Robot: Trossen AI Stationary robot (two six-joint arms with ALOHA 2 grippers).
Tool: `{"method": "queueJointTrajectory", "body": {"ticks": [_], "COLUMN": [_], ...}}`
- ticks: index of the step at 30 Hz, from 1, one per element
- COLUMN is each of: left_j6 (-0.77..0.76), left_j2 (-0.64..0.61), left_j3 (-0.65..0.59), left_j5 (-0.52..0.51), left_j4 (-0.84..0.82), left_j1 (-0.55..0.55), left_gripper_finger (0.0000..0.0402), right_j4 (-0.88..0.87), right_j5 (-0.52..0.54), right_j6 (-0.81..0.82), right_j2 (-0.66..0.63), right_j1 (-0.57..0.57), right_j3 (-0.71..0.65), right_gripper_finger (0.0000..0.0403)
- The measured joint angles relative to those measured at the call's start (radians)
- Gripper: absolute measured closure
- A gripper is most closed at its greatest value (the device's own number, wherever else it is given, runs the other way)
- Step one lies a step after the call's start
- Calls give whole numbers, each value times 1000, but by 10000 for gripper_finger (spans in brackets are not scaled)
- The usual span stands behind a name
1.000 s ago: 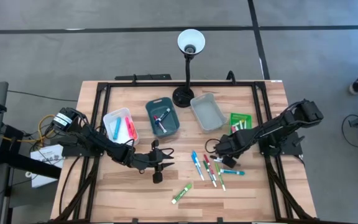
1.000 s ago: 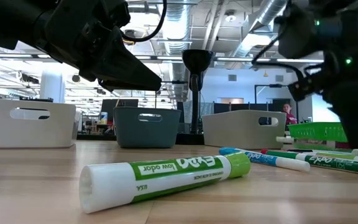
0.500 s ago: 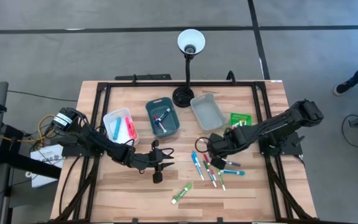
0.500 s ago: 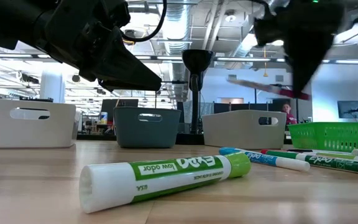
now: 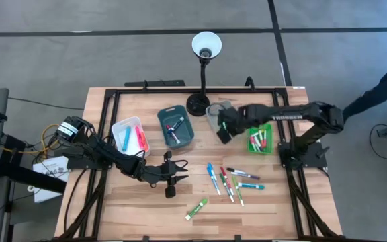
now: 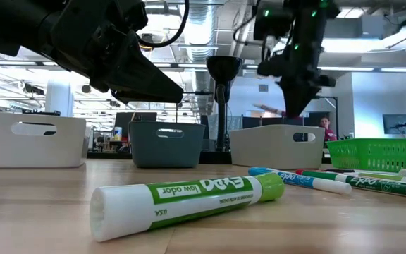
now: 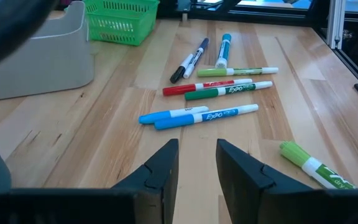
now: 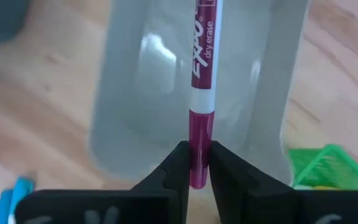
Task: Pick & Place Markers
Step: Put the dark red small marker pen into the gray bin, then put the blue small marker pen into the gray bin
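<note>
My right gripper (image 5: 222, 129) hovers over the light grey bin (image 5: 226, 119) and is shut on a magenta-and-white marker (image 8: 202, 56). In the low view this marker (image 6: 270, 109) shows above the bin's rim. Several loose markers (image 5: 230, 179) lie flat on the table's near half, with a fat green one (image 5: 196, 209) nearer the edge. My left gripper (image 5: 170, 175) waits open, low over the table, left of that cluster (image 7: 210, 99). My right gripper pinches the marker's magenta end (image 8: 199, 134) between its two fingers (image 8: 178, 163). The fingers come from above, pointing down. The white barrel (image 8: 204, 37) sticks out beyond the fingers, roughly level. The marker is lifted clear, above the light grey bin.
A white bin (image 5: 130, 137) and a teal bin (image 5: 175, 128) hold markers; a green basket (image 5: 261, 138) at the right holds more. A desk lamp's base (image 5: 197, 104) stands between the bins at the far side. A black frame (image 5: 106, 128) borders the table.
My right gripper rose from the marker cluster with the magenta marker and swung toward the table's far edge, ending over the light grey bin. The marker left the table and hangs clear in the fingers.
</note>
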Motion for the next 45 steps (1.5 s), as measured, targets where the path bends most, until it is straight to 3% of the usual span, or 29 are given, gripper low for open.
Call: {"method": "queueJointTrajectory", "body": {"ticks": [5, 11, 24, 32, 39, 45], "left_j6": [0, 0, 0, 0, -3, -27], "left_j2": [0, 0, 0, 0, 0, 0], "left_j3": [0, 0, 0, 0, 0, 0], "left_j5": [0, 0, 0, 0, 18, 19], "left_j4": [0, 0, -1, -1, -3, -4], "left_j1": [0, 0, 0, 0, -2, -2], "left_gripper_finger": [298, 298, 298, 298, 298, 298], "right_j4": [20, 32, 23, -142, -378, -444], "right_j5": [-135, -286, -277, -277, -277, -258], "right_j6": [-57, -172, -256, -255, -249, -220], "right_j2": [87, 228, 323, 300, 285, 244], "right_j1": [-133, -193, -208, -199, -104, 36], "right_j3": [0, 12, 80, 196, 296, 332], "right_gripper_finger": [369, 375, 331, 315, 314, 314]}}
